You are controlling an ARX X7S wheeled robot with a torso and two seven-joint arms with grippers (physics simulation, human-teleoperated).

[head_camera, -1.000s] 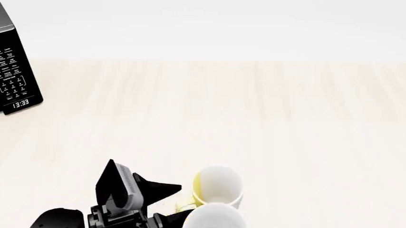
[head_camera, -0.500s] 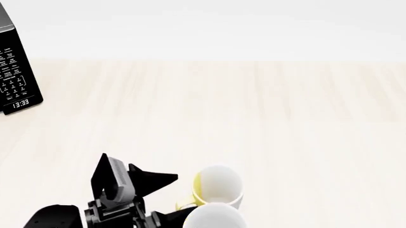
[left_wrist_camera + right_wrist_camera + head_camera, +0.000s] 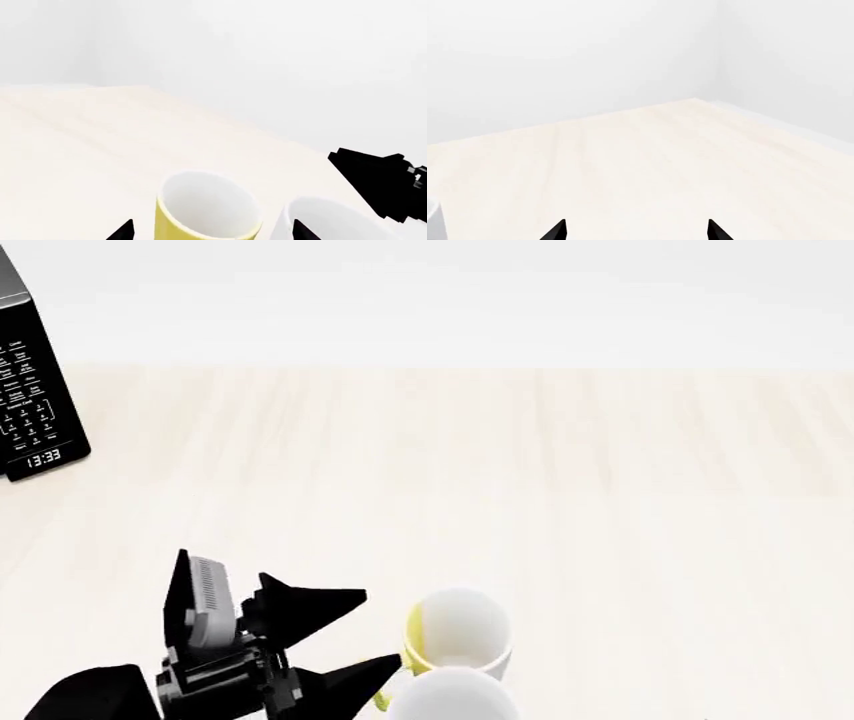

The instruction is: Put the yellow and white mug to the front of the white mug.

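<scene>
Left gripper (image 3: 340, 640): matte black, two long wedge fingers (image 3: 314, 602) tapering to sharp points. Behind them a flat black plate carrying a pale grey ribbed block; below, a cluster of small black and grey fittings, then a rounded black arm link (image 3: 80, 695). Right gripper (image 3: 635, 231): only two black pointed fingertips (image 3: 554, 231) visible; dark angular body part (image 3: 377, 187) seen in left wrist view

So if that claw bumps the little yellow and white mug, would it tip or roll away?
The yellow and white mug stands upright on the flat table, squat and wide, so it would probably slide, not tip. It looks rigid. The white mug close beside it may get knocked too.
</scene>
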